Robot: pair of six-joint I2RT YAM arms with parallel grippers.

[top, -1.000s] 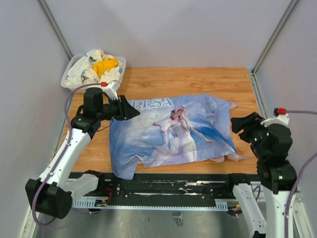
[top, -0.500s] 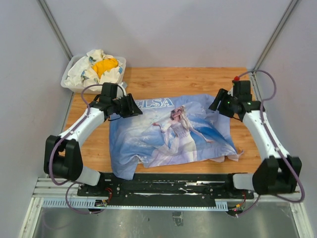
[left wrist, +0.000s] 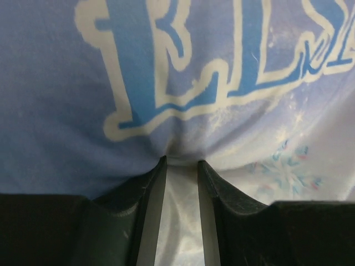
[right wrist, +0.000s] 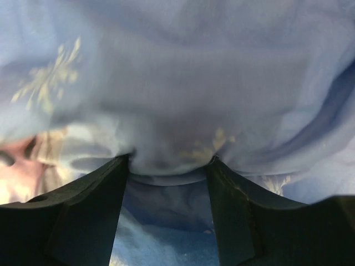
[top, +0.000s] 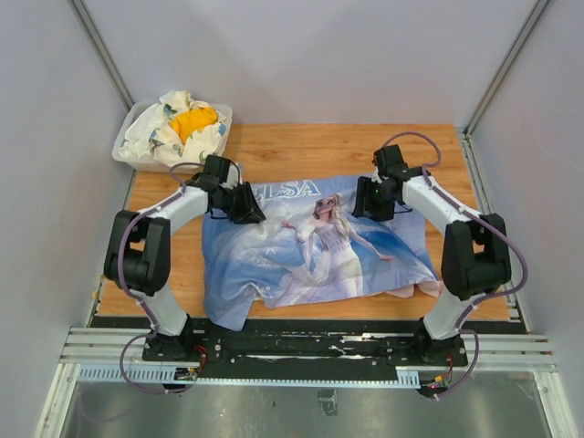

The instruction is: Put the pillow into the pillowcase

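The light-blue pillowcase (top: 319, 246) with "ELSA" and the princess lies spread on the wooden table. The pillow is hidden or out of view. My left gripper (top: 251, 205) is at the case's far left corner by the lettering. In the left wrist view its fingers stand close together (left wrist: 182, 163) with a fold of pale fabric (left wrist: 180, 210) pinched between them. My right gripper (top: 363, 203) is down on the case's far right part. In the right wrist view it (right wrist: 169, 162) is open, pressed into blue cloth (right wrist: 183, 100) that bulges between the tips.
A white bin (top: 128, 146) with a white-and-yellow cloth bundle (top: 187, 123) stands at the far left corner. Grey walls close in the table on three sides. A pale pink edge of the case (top: 429, 287) shows at the near right.
My right arm has swung in from the right to the case's far right part. My left gripper has shifted slightly right along the case's far left edge.
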